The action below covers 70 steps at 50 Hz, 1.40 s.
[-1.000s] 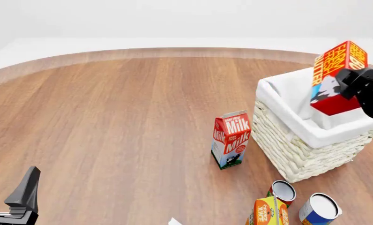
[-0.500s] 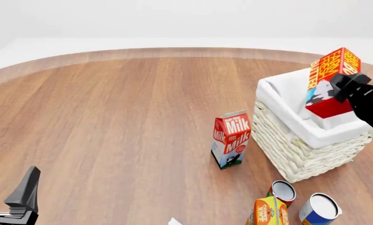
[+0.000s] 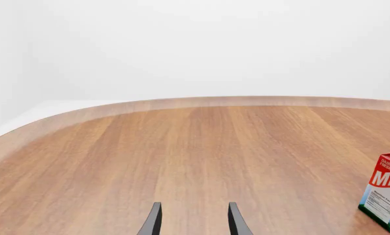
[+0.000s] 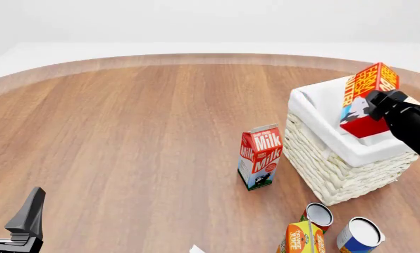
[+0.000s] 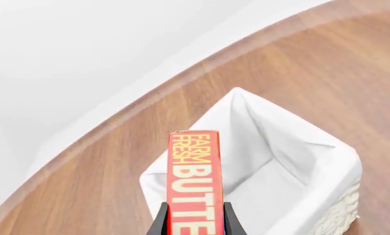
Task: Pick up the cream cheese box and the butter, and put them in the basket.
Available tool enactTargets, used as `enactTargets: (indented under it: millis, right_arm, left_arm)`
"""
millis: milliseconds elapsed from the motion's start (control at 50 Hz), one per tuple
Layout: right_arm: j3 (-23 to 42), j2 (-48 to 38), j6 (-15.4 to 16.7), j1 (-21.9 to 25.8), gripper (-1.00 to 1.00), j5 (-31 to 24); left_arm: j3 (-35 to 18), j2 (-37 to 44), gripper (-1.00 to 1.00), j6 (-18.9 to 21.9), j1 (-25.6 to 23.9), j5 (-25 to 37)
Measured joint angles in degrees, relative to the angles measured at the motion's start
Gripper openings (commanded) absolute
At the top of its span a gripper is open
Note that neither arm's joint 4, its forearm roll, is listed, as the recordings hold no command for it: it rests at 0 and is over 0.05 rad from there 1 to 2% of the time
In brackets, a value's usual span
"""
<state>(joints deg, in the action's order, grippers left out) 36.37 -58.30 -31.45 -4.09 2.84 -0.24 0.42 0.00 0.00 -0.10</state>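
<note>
The butter [image 4: 367, 83], a red and orange carton, hangs tilted over the basket [image 4: 321, 122], its lower end dipping just below the far rim. My right gripper [image 4: 374, 104] is shut on it from the right. In the right wrist view the butter [image 5: 195, 176] stands between the fingers of the right gripper [image 5: 194, 223], with the basket's white lining [image 5: 298, 147] underneath. My left gripper [image 4: 9, 210] stands open at the front left with nothing in it; its view shows the left gripper [image 3: 193, 223] over bare wood. The cream cheese box is out of view.
A red-and-white milk carton [image 4: 260, 156] stands just left of the basket. Two cans [image 4: 317, 214] [image 4: 359, 234] and an orange carton [image 4: 302, 240] crowd the front right. A white sliver [image 4: 196, 249] shows at the bottom edge, too little to identify.
My right gripper has carried the butter down and a little to the left, from above the basket's far rim to partly inside it. The left arm has stayed still.
</note>
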Motion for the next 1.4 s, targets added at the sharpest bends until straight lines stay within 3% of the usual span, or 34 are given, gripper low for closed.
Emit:
enactTargets:
  millis: [320, 340, 920, 1140, 1400]
  right_arm:
    - [-0.3, -1.1, -0.2, -0.3, -1.0, 1.2]
    - [-0.3, -1.1, -0.3, -0.3, 1.0, 1.2]
    - [1.1, 0.3, -2.2, 1.6, 1.0, 1.1]
    - [3.0, 3.5, -1.3, 4.5, 1.0, -2.9]
    - [8.2, 8.2, 1.4, 10.7, 1.0, -11.5]
  left_arm:
    - [0.0, 0.0, 1.0, 0.0, 0.0, 0.0]
    - [0.0, 0.0, 1.0, 0.0, 0.0, 0.0]
    - [0.0, 0.0, 1.0, 0.0, 0.0, 0.0]
    - [0.0, 0.0, 1.0, 0.0, 0.0, 0.0]
    - [0.0, 0.0, 1.0, 0.0, 0.0, 0.0]
